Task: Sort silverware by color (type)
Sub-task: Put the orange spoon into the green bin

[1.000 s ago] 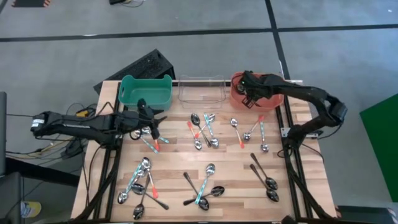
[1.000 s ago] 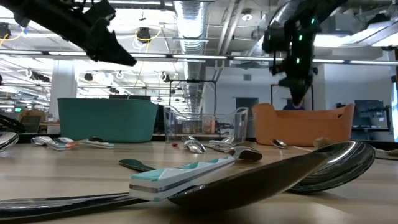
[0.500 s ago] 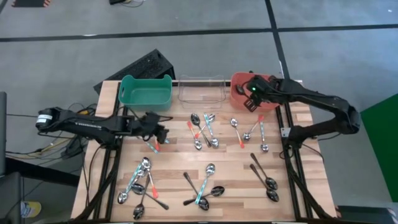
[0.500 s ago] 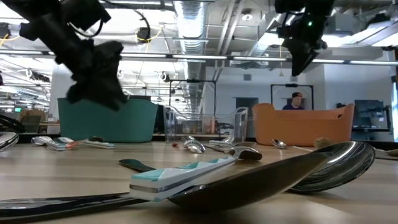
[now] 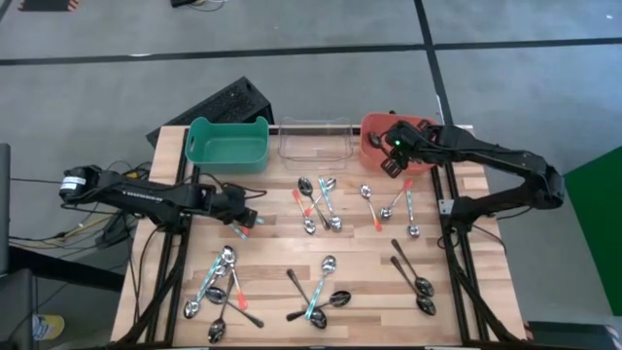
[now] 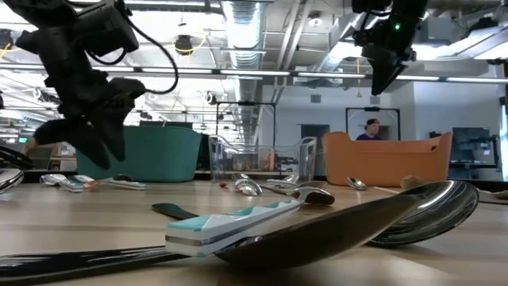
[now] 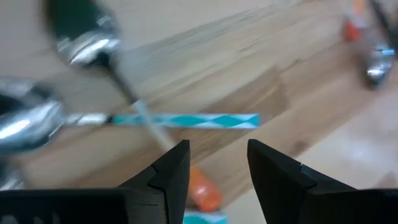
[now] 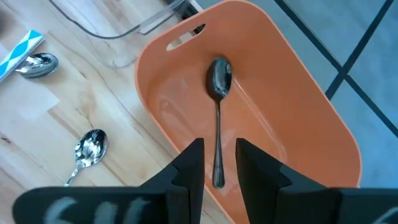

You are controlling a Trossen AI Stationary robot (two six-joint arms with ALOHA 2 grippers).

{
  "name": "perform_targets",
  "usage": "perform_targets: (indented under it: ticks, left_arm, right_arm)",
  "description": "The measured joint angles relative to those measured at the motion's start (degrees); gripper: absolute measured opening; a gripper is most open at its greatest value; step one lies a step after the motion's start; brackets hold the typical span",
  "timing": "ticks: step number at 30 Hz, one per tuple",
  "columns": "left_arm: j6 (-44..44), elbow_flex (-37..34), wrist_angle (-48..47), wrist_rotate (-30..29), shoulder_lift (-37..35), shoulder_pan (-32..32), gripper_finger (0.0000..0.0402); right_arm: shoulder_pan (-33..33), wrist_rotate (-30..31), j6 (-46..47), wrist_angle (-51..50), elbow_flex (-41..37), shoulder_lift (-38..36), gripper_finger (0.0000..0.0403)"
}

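You're looking at a wooden worktop (image 5: 466, 292) w/ three bins along its far edge; taking the clear bin (image 5: 314, 140) as landmark, the teal bin (image 5: 228, 143) is sitting just left of it and the orange bin (image 5: 374, 146) just right.

Silverware is lying scattered on the worktop, all nearer you than the clear bin. One cluster (image 5: 319, 202) is lying straight in front of the clear bin, another (image 5: 391, 206) in front and right, a bunch (image 5: 219, 287) far in front and left by the near-left corner, plus more (image 5: 319, 292) far in front, approx. centre. One dark-handled spoon (image 8: 217, 112) is already lying inside the orange bin, right of the clear bin.

Left hand (image 5: 243, 216) is hanging low over the worktop, in front and left of the clear bin, fingers (image 7: 168, 180) spread apart, pinching nothing. Under it a teal-handled spoon (image 7: 155, 120) is lying crossed w/ another spoon, and an orange handle end (image 7: 202, 191) is showing between the fingertips.

Right hand (image 5: 392, 163) is hovering above the orange bin's front rim, right of the clear bin, fingers (image 8: 189, 165) parted w/ a narrow gap, empty.
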Motion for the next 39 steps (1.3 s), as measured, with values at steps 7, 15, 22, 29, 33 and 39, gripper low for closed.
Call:
perform_targets:
  ticks: [7,15,22,29,33,39]
  left_arm:
    - [-4.76,0.0,-3.94,-2.91,0.18,0.11,0.0146]
    - [-6.19,0.0,-3.94,-2.07,3.58,0.11,0.0146]
    - [-6.06,0.04,-2.66,-1.56,8.08,0.11,0.0146]
    - [-6.04,0.26,-2.53,-2.12,10.21,0.09,0.0146]
    - [-6.04,0.22,-2.5,-2.45,10.23,0.09,0.0146]
    - [-5.58,0.15,-2.52,-2.83,10.3,0.09,0.0135]
  right_arm:
    - [0.0,0.0,-0.1,0.0,0.0,0.0,0.0114]
    - [-0.02,-0.1,-0.15,0.0,0.0,0.0,0.0114]
    - [-0.02,-0.15,-0.15,-0.02,0.0,0.0,0.0114]
    - [-0.02,-0.17,-0.13,-0.02,-0.01,0.0,0.0114]
    - [-0.02,-0.17,-0.11,-0.03,-0.02,0.0,0.0114]
    - [-0.02,-0.17,-0.03,-0.02,-0.02,0.0,0.0114]
